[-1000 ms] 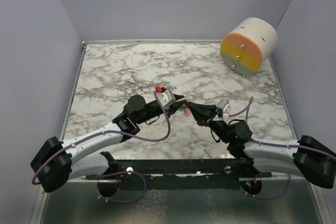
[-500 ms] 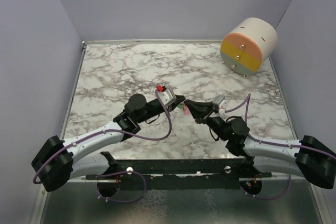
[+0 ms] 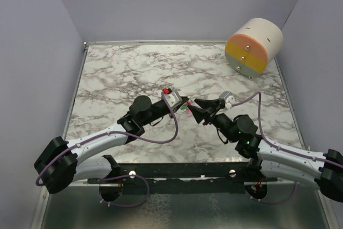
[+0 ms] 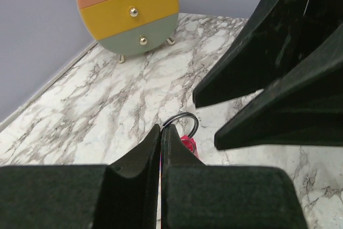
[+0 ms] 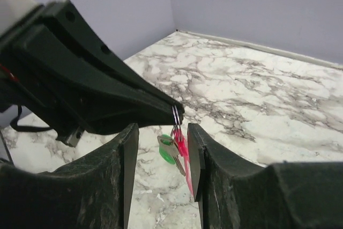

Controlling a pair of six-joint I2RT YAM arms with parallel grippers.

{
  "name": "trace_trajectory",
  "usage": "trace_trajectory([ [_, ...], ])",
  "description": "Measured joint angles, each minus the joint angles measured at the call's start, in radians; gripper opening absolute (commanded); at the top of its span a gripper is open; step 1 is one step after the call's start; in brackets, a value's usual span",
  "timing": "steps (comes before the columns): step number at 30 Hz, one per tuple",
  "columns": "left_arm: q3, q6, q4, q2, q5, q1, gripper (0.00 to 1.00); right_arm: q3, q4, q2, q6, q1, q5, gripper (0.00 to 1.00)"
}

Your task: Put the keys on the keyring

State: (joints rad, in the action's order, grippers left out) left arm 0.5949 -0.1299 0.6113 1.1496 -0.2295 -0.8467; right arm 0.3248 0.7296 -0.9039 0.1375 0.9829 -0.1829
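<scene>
Over a marble-patterned table [image 3: 118, 73], the left gripper [image 4: 161, 132] is clenched on a small metal keyring [image 4: 185, 117], pinching it at the very tips of its black fingers. Two keys dangle below the ring near the middle of the table: a short green key [image 5: 168, 151] and a longer pink-red key [image 5: 185, 159], hanging close together. The right gripper [image 5: 162, 138] faces them from the opposite side with its jaws parted, and the keys hang just beyond its fingertips. Whether the pink-red key brushes one finger cannot be told. A round drawer unit [image 3: 254, 46], banded in peach, yellow and grey-green, sits in the far right corner, well apart from both arms.
</scene>
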Motion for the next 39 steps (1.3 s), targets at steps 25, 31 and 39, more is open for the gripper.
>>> trace_trajectory([
  [25, 0.128, -0.178, -0.273, 0.038, -0.097, 0.000, 0.00, 0.467, -0.908, -0.070, 0.067, 0.000, -0.069, 0.30],
  [31, 0.155, -0.207, -0.340, 0.050, -0.150, 0.000, 0.00, 0.467, -0.948, -0.019, 0.053, 0.000, -0.070, 0.29],
  [39, 0.167, -0.240, -0.392, 0.067, -0.186, 0.000, 0.00, 0.467, -0.979, -0.006, 0.042, 0.000, -0.070, 0.41],
])
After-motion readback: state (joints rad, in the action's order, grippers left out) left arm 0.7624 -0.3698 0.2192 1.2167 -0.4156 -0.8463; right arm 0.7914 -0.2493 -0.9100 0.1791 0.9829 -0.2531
